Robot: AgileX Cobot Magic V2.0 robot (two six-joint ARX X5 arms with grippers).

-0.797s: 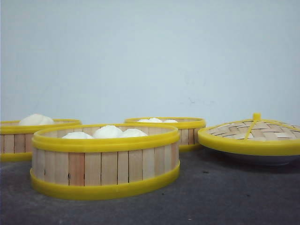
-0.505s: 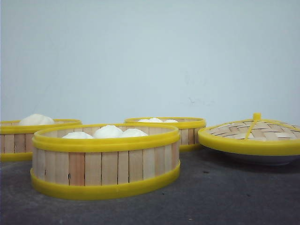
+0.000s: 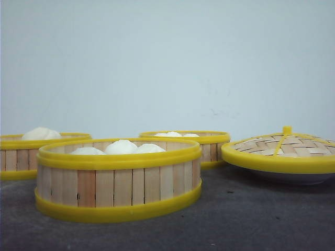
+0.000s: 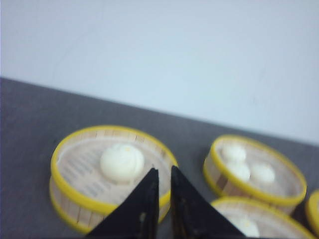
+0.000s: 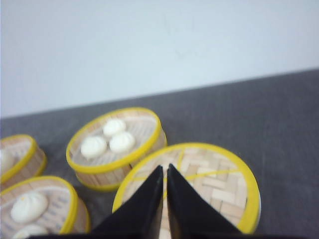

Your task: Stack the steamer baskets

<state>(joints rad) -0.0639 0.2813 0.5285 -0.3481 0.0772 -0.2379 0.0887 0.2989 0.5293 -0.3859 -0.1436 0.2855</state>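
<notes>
Three steamer baskets stand separately on the dark grey table (image 3: 251, 219); none is stacked. In the front view, the nearest steamer basket (image 3: 118, 180) sits left of centre and holds three white buns (image 3: 120, 147). The left rear steamer basket (image 3: 21, 157) stands behind it at the left edge and holds one large bun (image 3: 41, 133). The centre rear steamer basket (image 3: 201, 144) stands farther back, right of the nearest one, with three small buns (image 5: 107, 138) inside. The domed woven lid (image 3: 282, 151) with yellow rim and knob rests to the right, apart from all baskets, on a white plate (image 3: 293, 179).

The left gripper (image 4: 161, 172) hangs above the left rear steamer basket, its jaws nearly closed with a narrow gap, grasping nothing. The right gripper (image 5: 165, 169) hangs above the lid, jaws pressed almost together, grasping nothing.
</notes>
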